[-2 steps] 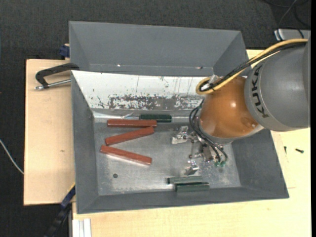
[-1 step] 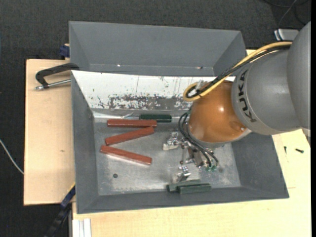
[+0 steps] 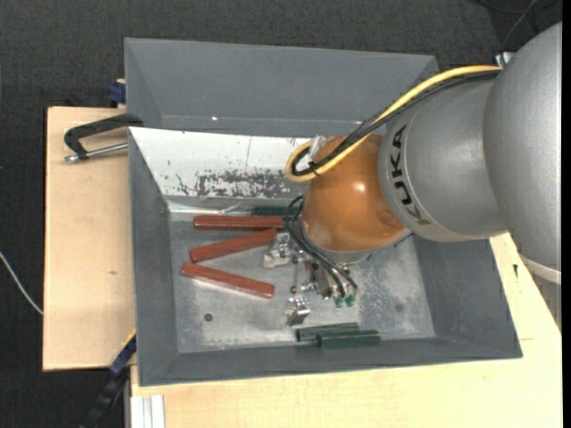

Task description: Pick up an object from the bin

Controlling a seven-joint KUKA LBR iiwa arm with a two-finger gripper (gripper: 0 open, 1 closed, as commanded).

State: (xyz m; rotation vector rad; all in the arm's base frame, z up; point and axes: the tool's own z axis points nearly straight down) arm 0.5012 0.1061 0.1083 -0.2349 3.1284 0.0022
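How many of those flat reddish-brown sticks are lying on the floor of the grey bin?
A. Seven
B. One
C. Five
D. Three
D: three reddish-brown sticks lie on the floor to the left of the gripper: that middle one, one behind it and one in front of it.

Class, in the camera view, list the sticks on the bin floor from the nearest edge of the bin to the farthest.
dark green stick → front red-brown stick → middle red-brown stick → back red-brown stick
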